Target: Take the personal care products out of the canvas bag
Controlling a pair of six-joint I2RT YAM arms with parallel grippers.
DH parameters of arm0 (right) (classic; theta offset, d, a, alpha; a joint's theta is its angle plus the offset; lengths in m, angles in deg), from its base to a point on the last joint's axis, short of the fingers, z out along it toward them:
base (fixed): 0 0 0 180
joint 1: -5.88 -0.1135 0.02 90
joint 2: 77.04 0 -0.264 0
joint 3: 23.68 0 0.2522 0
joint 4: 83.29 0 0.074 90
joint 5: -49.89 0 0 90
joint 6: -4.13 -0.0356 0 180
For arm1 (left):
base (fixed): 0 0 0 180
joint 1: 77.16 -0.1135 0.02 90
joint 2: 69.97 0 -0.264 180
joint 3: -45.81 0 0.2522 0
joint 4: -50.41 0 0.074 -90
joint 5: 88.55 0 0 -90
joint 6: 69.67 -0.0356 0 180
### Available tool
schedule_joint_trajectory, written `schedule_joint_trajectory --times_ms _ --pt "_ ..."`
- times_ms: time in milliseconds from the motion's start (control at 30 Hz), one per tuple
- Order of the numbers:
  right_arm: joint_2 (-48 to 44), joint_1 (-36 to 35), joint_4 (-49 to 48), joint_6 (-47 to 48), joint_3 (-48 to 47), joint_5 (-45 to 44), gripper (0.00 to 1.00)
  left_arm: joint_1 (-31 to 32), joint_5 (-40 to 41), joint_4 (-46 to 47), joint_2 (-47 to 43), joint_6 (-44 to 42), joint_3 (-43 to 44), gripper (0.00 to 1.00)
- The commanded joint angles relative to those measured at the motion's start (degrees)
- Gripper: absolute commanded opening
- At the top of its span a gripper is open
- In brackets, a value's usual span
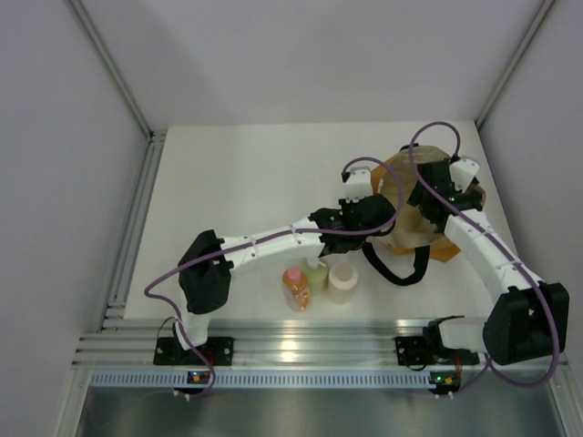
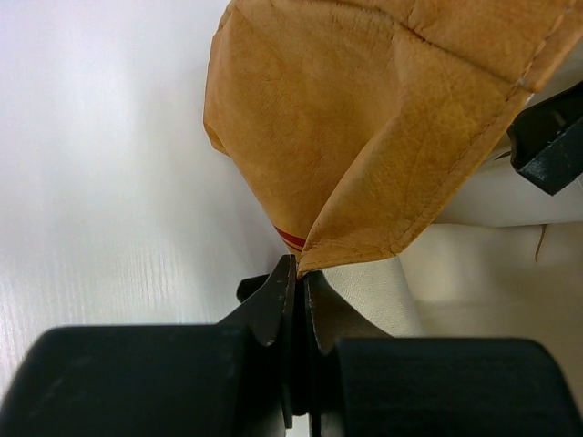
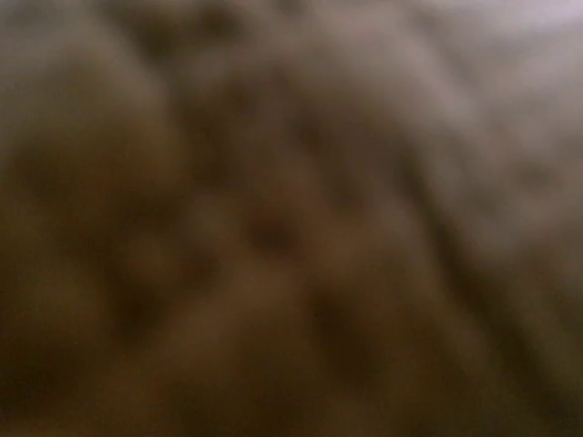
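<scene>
The tan-orange canvas bag lies at the right of the table, with its cream lining showing in the left wrist view. My left gripper is shut on the bag's left rim and pinches the cloth edge. My right gripper reaches down into the bag's mouth. Its fingers are hidden, and the right wrist view is only a brown blur. Three bottles stand on the table: orange with pink cap, yellow-green with white cap, and squat cream. The clear-white bottle with black cap is hidden.
A black loop handle of the bag lies on the table just right of the bottles. Grey walls close in the table on the left, back and right. An aluminium rail runs along the near edge.
</scene>
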Motion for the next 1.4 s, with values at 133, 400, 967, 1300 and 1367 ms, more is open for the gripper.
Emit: schedule_joint_trajectory --times_ms 133,400,967,1300,1367 --pt "0.9 1.36 2.98 -5.54 -1.0 -3.04 0.95 0.03 0.05 -0.65 -0.87 -1.09 0.83 0.0" --pt "1.25 1.36 2.89 -7.49 -1.78 -6.4 0.88 0.03 0.4 -0.65 -1.22 -1.52 0.83 0.0" --pt "2.57 1.36 2.81 -6.52 -2.4 -3.94 0.1 0.03 0.49 -0.74 -1.14 -2.4 1.53 0.0" --pt "-1.2 0.92 -1.66 0.5 -4.16 5.63 0.0 0.03 0.32 -0.65 -1.49 -1.96 2.06 0.0" --pt "-2.26 0.57 -2.38 2.78 -4.51 7.13 0.0 0.03 0.14 -0.74 -1.66 -1.96 2.24 0.0"
